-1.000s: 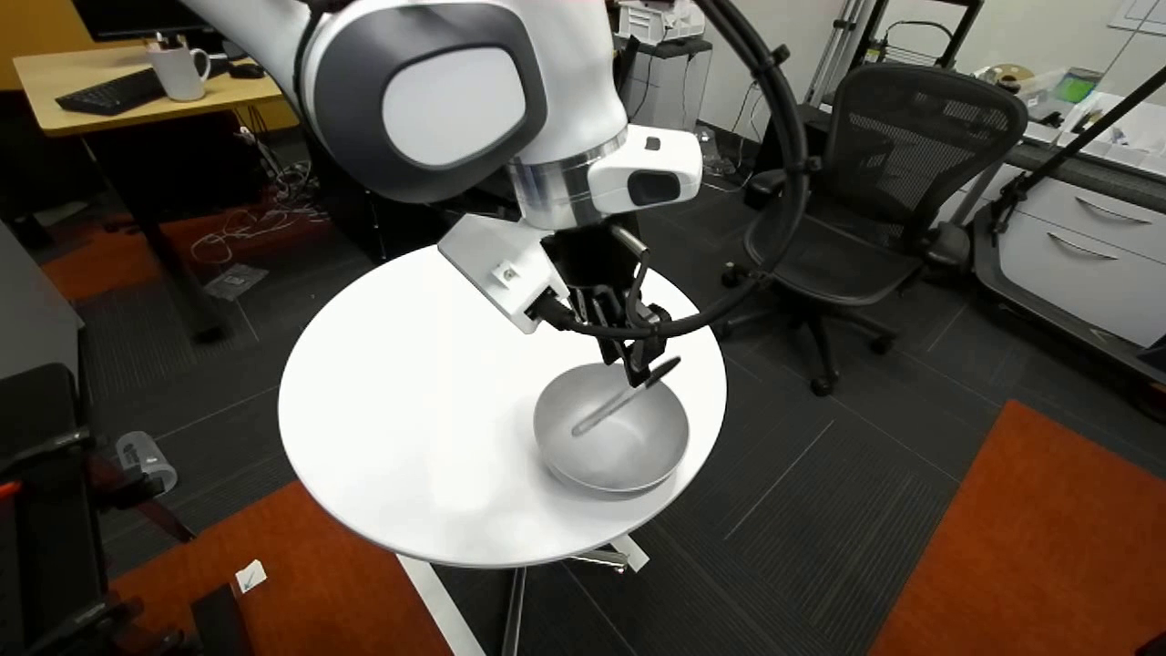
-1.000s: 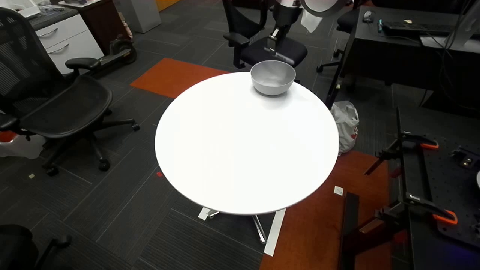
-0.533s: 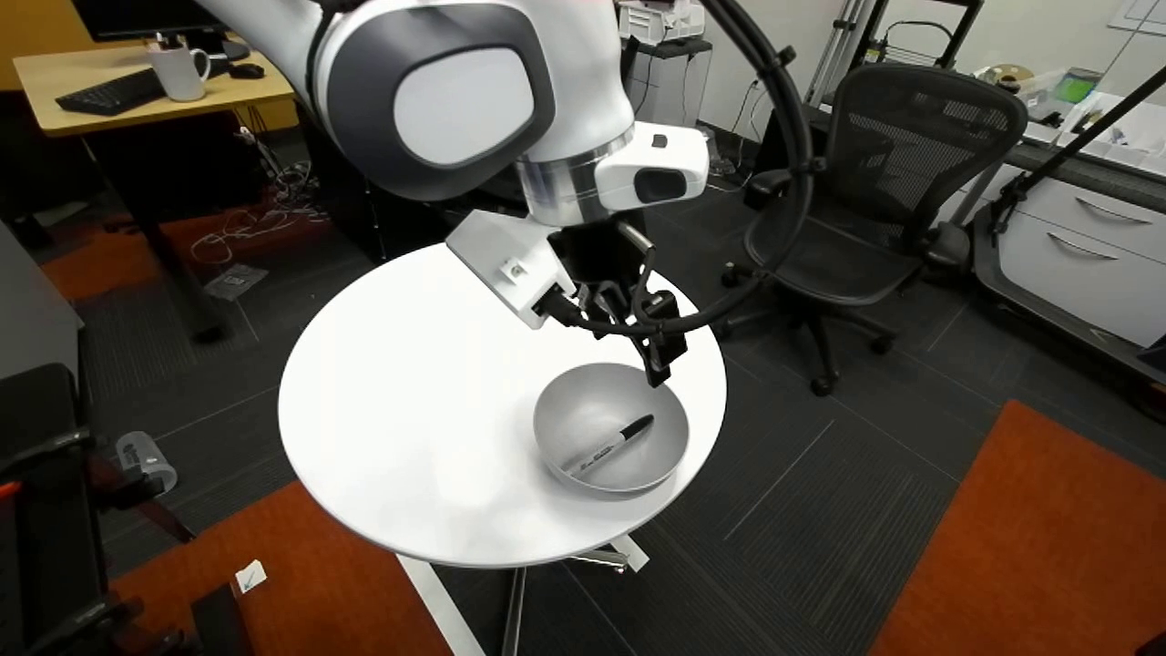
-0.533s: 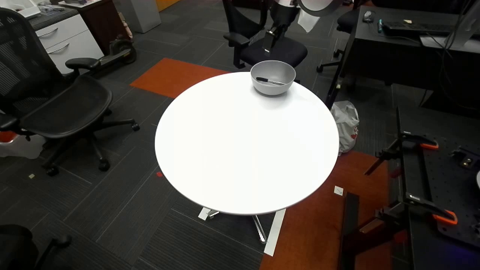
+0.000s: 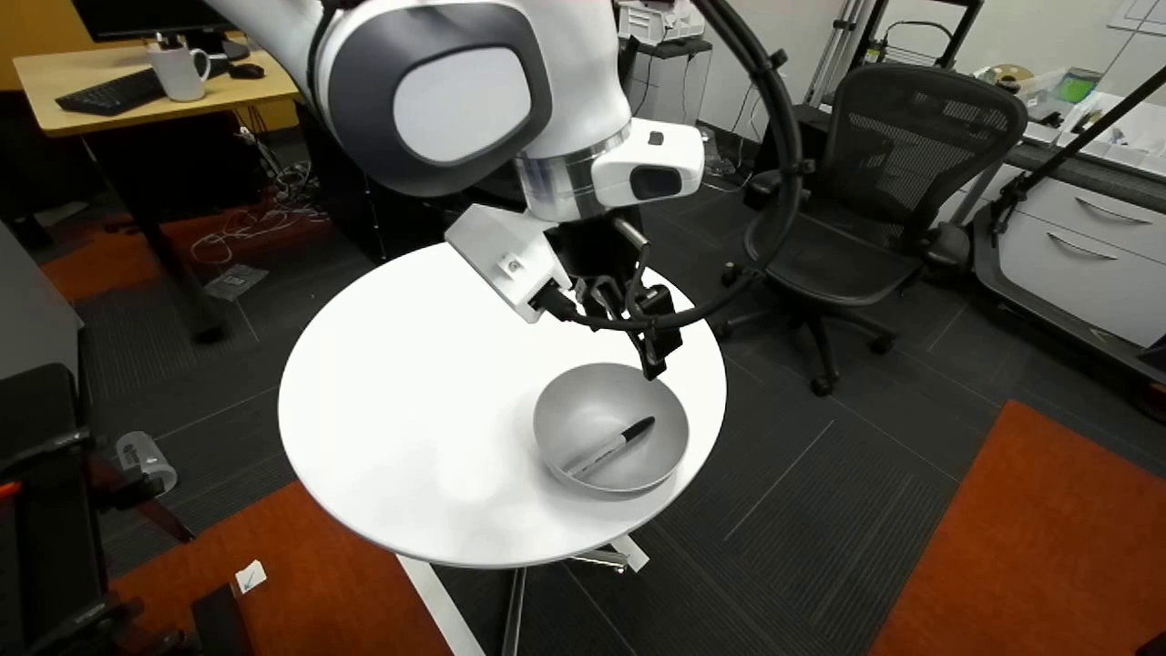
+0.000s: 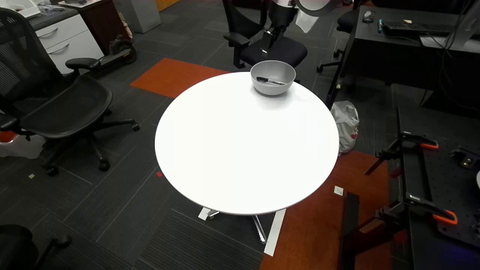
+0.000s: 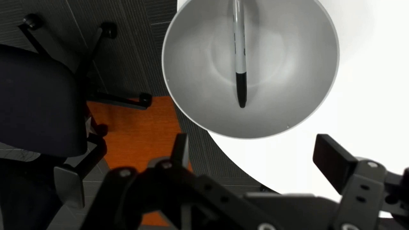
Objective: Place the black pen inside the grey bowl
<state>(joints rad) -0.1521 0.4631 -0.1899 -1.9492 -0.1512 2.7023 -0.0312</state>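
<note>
The black pen (image 7: 240, 54), a marker with a grey barrel and black cap, lies inside the grey bowl (image 7: 287, 105), leaning across its bottom. Both exterior views show the same: the pen (image 5: 612, 446) rests in the bowl (image 5: 583, 401), its cap toward the arm's side. Wide apart in the wrist view, the fingers of my gripper (image 7: 253, 140) have nothing between them. From an exterior view, the gripper (image 5: 661, 353) hangs above the bowl's far rim, clear of the pen. Its fingers are small and dark in an exterior view beyond the bowl (image 6: 273, 90).
The bowl stands near the edge of a round white table (image 5: 410, 410). Beyond the table are black office chairs (image 5: 911, 173) and, in an exterior view, a dark desk (image 6: 397, 56). A black cable (image 5: 792, 137) loops out beside the arm.
A second ago the pen was slanted at the fingertips over the bowl. It has dropped into the bowl, the fingers have spread apart, and the gripper has shifted slightly.
</note>
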